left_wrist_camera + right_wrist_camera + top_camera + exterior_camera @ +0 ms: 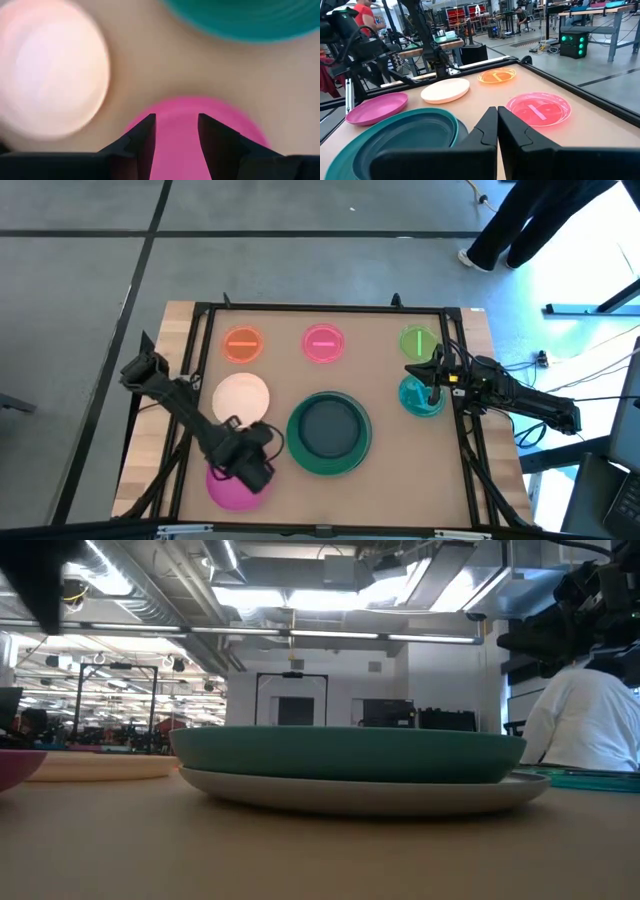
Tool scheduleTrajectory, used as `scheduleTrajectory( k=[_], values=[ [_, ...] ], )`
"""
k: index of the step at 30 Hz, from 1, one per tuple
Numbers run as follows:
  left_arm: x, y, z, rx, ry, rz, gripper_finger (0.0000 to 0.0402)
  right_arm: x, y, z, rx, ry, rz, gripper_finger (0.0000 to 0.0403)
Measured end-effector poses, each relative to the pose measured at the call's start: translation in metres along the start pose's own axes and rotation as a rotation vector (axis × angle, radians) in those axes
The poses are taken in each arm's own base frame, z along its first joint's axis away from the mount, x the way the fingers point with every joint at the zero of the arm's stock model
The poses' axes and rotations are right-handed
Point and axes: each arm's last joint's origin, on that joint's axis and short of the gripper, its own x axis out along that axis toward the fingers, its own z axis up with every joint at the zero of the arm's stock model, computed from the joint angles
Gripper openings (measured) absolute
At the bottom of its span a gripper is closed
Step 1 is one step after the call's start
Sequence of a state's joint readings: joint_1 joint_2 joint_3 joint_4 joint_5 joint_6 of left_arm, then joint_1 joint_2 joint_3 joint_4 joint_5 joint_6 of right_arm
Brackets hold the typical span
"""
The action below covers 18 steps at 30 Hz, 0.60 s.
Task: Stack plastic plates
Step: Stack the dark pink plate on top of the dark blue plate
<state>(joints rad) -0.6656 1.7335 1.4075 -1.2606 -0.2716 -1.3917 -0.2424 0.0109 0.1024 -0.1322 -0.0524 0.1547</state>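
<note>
Left tool [243,470]: hovering low over the magenta plate [228,491] at the bench's near-left corner; in its wrist view the two fingers [142,137] are standing spread with a gap between them, pinching nothing, with the plate's rim lying just past their tips
Magenta plate: sitting flat on the bench [385,480]; I am judging it light, stiff and smooth, so a rim pinch with one finger slipped under the raised lip looks best; a flat press would likely skid it
Cream plate [240,397]: lying just beyond the magenta one, apart from it, untouched
Orange plate [242,344]: resting at the far-left, well apart from both tools
Centre stack: the large teal plate [329,431] is sitting on a pale grey plate [360,795], and a darker plate seems to be nesting inside; this looks like the place for the rest
Pink plate [322,343]: lying at the far edge, alone
Green plate [417,342]: lying at the far-right
Small teal plate [420,398]: lying under the right tool
Right tool [435,388]: hanging over that plate with fingers pressed together, holding nothing
</note>
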Motion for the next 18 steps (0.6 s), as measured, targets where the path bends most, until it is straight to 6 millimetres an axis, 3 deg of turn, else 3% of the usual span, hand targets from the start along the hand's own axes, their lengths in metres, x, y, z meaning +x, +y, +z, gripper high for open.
scheduleTrajectory(
  k=[6,12,18],
  values=[
    [-0.011,0.01,-0.02,-0.048,0.008,0.033,0.014,0.0,0.0,0.001,0.0,-0.013,-0.006,0.0003],
    [-0.014,0.048,-0.033,-0.192,0.02,-0.013,0.014,0.0,0.0,0.003,-0.003,-0.028,-0.005,0.0003],
    [0.009,0.075,-0.044,-0.272,0.152,-0.073,0.014,0.0,0.0,0.003,-0.007,-0.029,-0.013,0.0003]
  ],
)
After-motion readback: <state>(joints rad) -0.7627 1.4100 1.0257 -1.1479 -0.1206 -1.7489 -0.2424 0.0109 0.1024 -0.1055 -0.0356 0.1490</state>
